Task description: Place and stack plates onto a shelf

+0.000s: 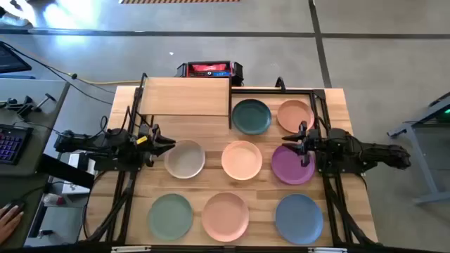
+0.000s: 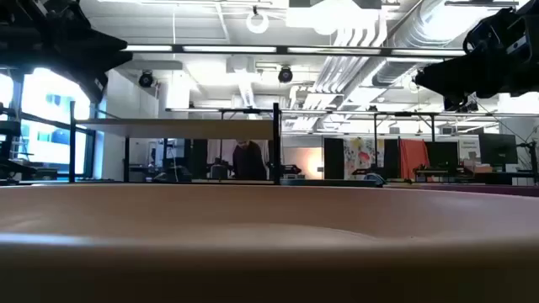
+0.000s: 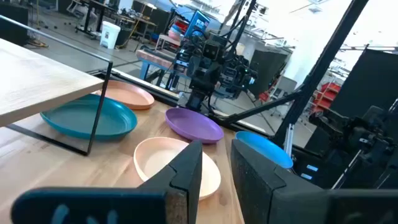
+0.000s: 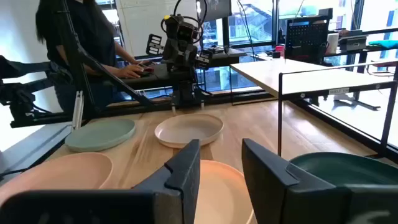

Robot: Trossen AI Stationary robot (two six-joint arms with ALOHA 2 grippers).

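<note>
Across the bench (image 1: 211,130) we see both arms hover level, left gripper (image 1: 169,143) and right gripper (image 1: 290,145) with jaws slightly parted, shelf (image 1: 186,96) bare.

Ahead of the left end effector (image 1: 169,143) the beige plate (image 1: 185,159) lies just beside its tips, with bare tabletop (image 1: 211,130) running beyond toward the shelf (image 1: 185,96), whose top is open. The right end effector (image 1: 291,145) hangs over the purple plate (image 1: 292,164). The shelf's thin black legs (image 4: 280,112) and the teal plate (image 1: 251,117) stand between it and the board.
</note>
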